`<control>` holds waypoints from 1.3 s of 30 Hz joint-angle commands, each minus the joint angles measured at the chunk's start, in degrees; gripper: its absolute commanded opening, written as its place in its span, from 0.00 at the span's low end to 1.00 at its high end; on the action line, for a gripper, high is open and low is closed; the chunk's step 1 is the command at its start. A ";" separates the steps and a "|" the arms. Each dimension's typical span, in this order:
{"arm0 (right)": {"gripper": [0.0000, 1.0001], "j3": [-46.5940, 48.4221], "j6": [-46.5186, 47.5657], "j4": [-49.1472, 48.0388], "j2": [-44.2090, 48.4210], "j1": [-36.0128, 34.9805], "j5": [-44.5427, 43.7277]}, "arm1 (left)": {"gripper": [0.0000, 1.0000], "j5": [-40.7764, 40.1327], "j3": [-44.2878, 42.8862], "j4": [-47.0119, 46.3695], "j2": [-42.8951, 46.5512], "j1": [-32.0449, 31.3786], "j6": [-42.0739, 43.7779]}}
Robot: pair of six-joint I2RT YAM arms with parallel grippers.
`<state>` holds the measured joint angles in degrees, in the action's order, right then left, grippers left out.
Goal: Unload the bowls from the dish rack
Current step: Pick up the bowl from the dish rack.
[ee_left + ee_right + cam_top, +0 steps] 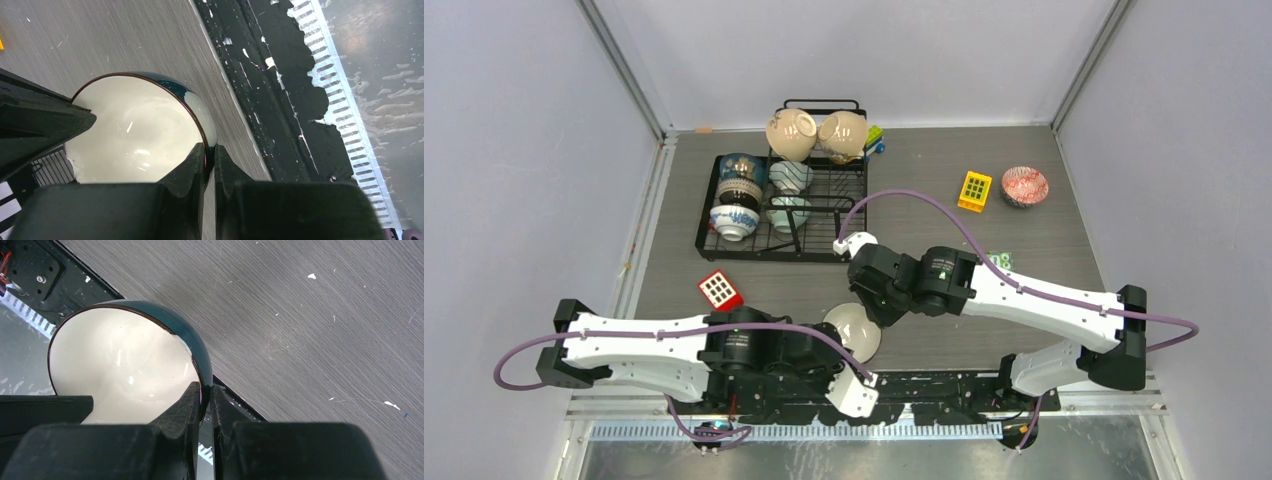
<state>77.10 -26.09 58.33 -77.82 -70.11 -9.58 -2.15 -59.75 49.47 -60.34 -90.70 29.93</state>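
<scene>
Grey wood-grain counter (pixel 1057 256), pale walls around. At lower centre of the overhead view a teal ceramic bowl with cream inside (pixel 852 330) is held in the air near the front edge, left hand (pixel 210 160) and right hand (pixel 206 395) both clamped on its rim. The black wire dish rack (pixel 709 215), upper left, holds other bowls (pixel 791 135); a red grid block (pixel 720 290) lies between.

Teal bowl (pixel 854 330) is held partly hidden under the right arm (pixel 944 285); colourful toy (pixel 876 138) mostly behind cream bowls (pixel 790 135).

surface: grey table (pixel 1024 250) | on it: dish rack (pixel 822 238), red block (pixel 720 290), yellow block (pixel 974 190) near red-patterned bowl (pixel 1024 186)
</scene>
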 commanded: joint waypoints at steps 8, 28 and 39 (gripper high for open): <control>0.01 -2.33 -3.04 -1.43 2.95 -1.08 -7.32 | 0.56 -6.05 0.82 -6.58 2.01 -0.19 -4.65; 0.01 -19.43 -17.18 -8.11 17.38 -0.97 -28.67 | 1.00 -28.66 6.73 -20.45 2.61 3.47 -56.62; 0.01 -24.31 -22.61 -14.80 19.29 -0.37 -29.11 | 0.82 -27.68 7.04 -21.41 -2.67 15.37 -95.56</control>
<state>52.36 -43.97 50.81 -60.42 -70.74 -36.03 -25.96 -51.68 29.78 -61.87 -75.33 -49.78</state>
